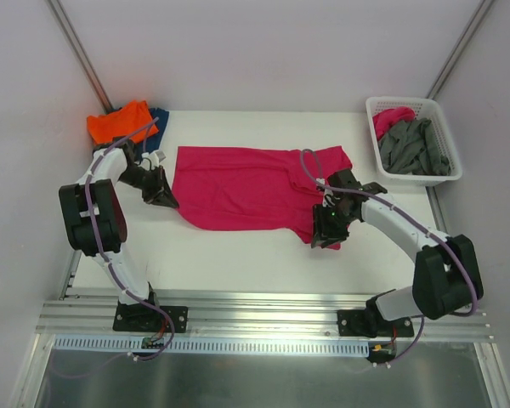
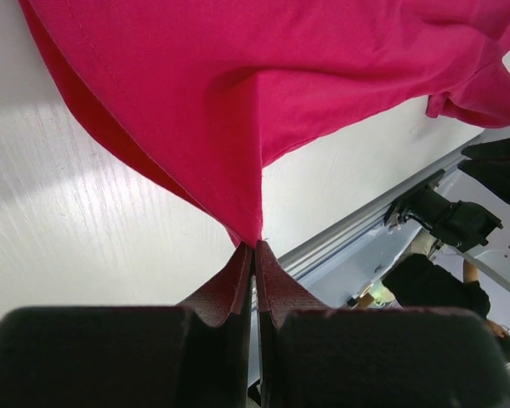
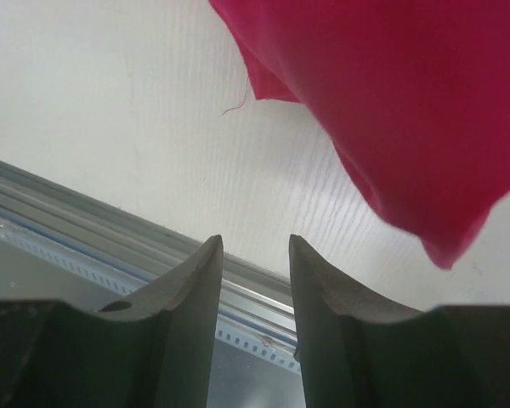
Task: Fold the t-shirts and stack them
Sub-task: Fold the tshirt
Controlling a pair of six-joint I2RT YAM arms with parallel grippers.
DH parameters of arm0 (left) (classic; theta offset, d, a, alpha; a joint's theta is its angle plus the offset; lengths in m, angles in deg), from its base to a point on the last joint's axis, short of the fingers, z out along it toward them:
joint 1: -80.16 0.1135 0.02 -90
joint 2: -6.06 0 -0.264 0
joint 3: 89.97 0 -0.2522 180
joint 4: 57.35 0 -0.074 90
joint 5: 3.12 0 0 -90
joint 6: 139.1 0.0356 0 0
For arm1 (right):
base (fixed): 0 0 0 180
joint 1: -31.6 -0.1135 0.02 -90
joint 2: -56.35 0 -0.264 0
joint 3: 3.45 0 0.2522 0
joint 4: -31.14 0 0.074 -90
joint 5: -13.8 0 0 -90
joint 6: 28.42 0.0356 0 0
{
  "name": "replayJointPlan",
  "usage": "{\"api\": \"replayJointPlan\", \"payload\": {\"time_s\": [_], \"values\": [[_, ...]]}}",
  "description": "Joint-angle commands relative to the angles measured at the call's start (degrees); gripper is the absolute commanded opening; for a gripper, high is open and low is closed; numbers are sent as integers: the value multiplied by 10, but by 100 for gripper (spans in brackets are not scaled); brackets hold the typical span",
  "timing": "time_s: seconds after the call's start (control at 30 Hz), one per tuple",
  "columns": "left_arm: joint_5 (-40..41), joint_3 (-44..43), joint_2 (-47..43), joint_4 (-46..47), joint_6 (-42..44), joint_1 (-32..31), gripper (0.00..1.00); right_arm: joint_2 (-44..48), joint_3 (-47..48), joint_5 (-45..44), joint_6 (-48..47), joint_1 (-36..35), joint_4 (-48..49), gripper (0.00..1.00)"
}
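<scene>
Our left gripper (image 2: 255,249) pinched the pink shirt (image 1: 238,187) by one corner, which might slip; right gripper (image 3: 255,252) stood narrowly open, empty.

My fixed camera sits above and behind the arm bases and looks steeply down over the whole desk (image 1: 238,255). The wrist cameras ride close behind the left tool (image 2: 254,248) and right tool (image 3: 252,246), low, facing the near rail (image 3: 59,200). All three views share the magenta t-shirt (image 1: 238,187).

Left pincer (image 2: 255,248) is pinched closed, right pincer (image 3: 255,245) spread apart.
</scene>
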Motion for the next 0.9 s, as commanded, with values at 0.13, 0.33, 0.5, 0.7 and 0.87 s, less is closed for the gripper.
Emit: {"api": "replayJointPlan", "payload": {"time_s": [0.13,0.33,0.5,0.7,0.87], "values": [[-29,-12,-9,-13,7,0,0,-84,23,6,21,-1,32,40],[-38,-10,-7,-10,4,5,0,-140,75,5,18,-3,31,40],[-42,-8,0,-9,3,6,0,-179,110,0,20,-10,36,39],[-46,-12,5,-9,0,10,0,-204,126,1,22,-18,36,36],[-47,-12,4,-7,-1,11,0,-203,122,5,28,-27,36,36]]}}
